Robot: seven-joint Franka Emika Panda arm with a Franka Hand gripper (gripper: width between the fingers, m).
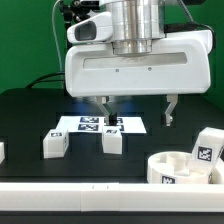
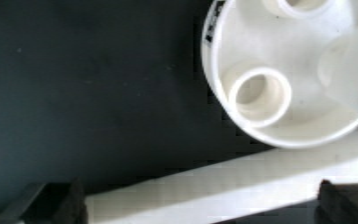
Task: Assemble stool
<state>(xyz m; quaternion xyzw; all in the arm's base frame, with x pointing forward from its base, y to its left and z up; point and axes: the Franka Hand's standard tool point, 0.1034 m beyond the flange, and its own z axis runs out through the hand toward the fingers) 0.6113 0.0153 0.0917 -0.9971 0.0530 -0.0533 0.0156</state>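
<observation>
Hovering empty, jaws wide apart, the two-finger gripper [image 1: 137, 110] overlooks the round white plastic disc seat [image 1: 176, 166] — probably light, stiff, slick — best pinched across its rim.

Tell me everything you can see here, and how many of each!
stool seat: one, white, round with sockets, on the table at the exterior view's right
stool legs: three, white blocks with black-and-white tags; one toward the exterior view's left, one in the middle just in front of the marker board, one leaning in the seat at the right
marker board: one, white with black tags, flat in the middle of the table
rail: one, white, along the table's near edge
cut-off piece: one, white, at the left edge; cannot tell what it is
table: one, black
end effector: one, white body, open and empty, above the table near the seat
</observation>
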